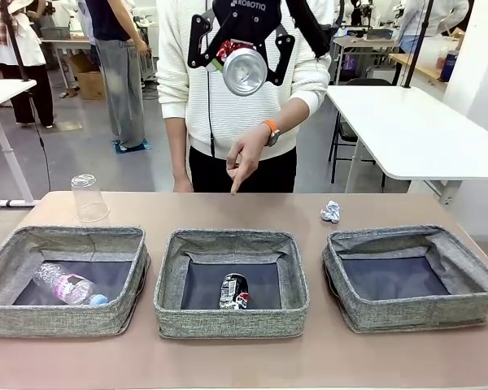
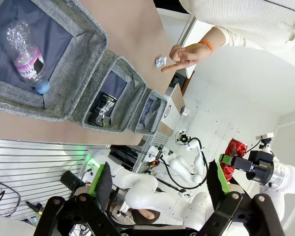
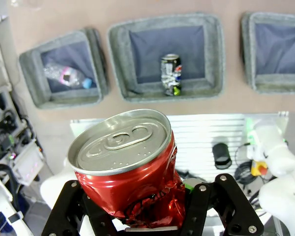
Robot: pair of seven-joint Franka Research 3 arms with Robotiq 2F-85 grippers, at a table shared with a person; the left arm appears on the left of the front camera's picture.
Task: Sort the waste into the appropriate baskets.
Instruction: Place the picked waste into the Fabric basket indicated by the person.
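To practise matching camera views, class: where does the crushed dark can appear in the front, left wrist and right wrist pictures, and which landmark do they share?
Front view: crushed dark can in the middle basket, bottom centre.
Left wrist view: crushed dark can left of centre, in that same basket.
Right wrist view: crushed dark can upper centre, same basket.
Shared landmark: the clear plastic bottle in the neighbouring basket.

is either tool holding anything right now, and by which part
The right tool holds the crushed red metal can, pinched across its crumpled side wall; the lid end is free. The open left tool holds nothing.
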